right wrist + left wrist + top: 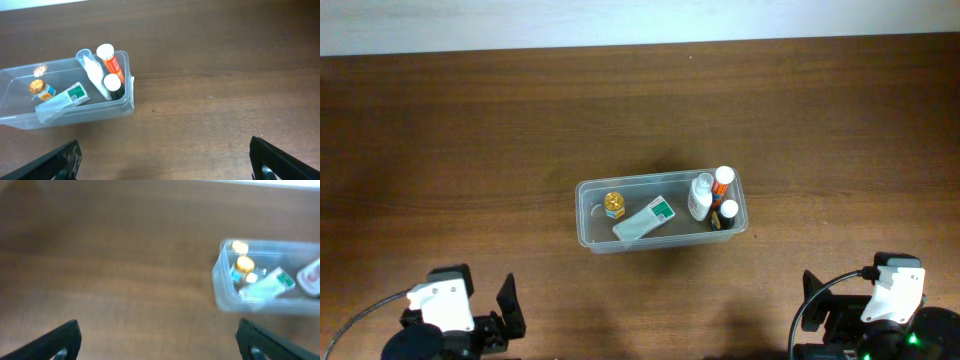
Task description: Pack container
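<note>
The clear plastic container (pixel 588 228) sits mid-table on the wood. Inside lie a small gold-capped bottle (pixel 613 204), a white and green box (pixel 644 220), a white bottle (pixel 701 195), an orange bottle with a white cap (pixel 722 180) and a dark bottle with a white cap (pixel 728 213). The container also shows in the left wrist view (pixel 222 292) and the right wrist view (pixel 127 102). My left gripper (pixel 159 342) is open and empty at the near left edge. My right gripper (pixel 167 160) is open and empty at the near right edge. Both are well short of the container.
A brown wooden table (pixel 470 150) fills the scene, with a pale wall strip along its far edge (pixel 620 20). Both arm bases (pixel 445 320) (pixel 880 315) sit at the near edge.
</note>
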